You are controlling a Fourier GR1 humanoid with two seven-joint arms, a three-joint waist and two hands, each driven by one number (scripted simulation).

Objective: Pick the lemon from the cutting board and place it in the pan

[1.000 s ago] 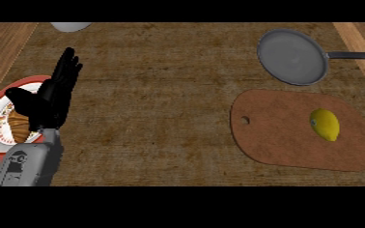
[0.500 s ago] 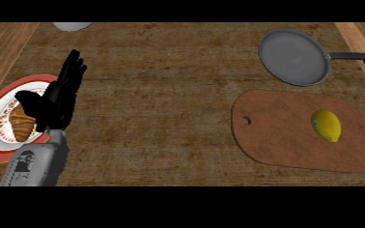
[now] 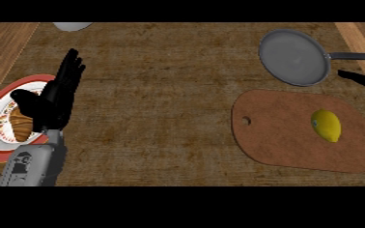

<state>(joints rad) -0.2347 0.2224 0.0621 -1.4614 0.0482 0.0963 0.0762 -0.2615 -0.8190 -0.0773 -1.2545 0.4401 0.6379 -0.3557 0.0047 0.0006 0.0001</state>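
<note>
Well, I read no writing anywhere. My left hand (image 3: 51,104) rests with fingers spread straight at nine o'clock; the lemon (image 3: 327,125) lies on the cutting board (image 3: 281,135) at three o'clock, well apart from it.

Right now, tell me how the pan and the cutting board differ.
The pan is round and grey with a dark handle running off the right edge; the cutting board is a brown rounded slab with a small hole near its left end. The pan holds nothing, while the board carries the lemon. The pan lies farther from the robot than the board. Both rest on the wooden counter's right side.
</note>
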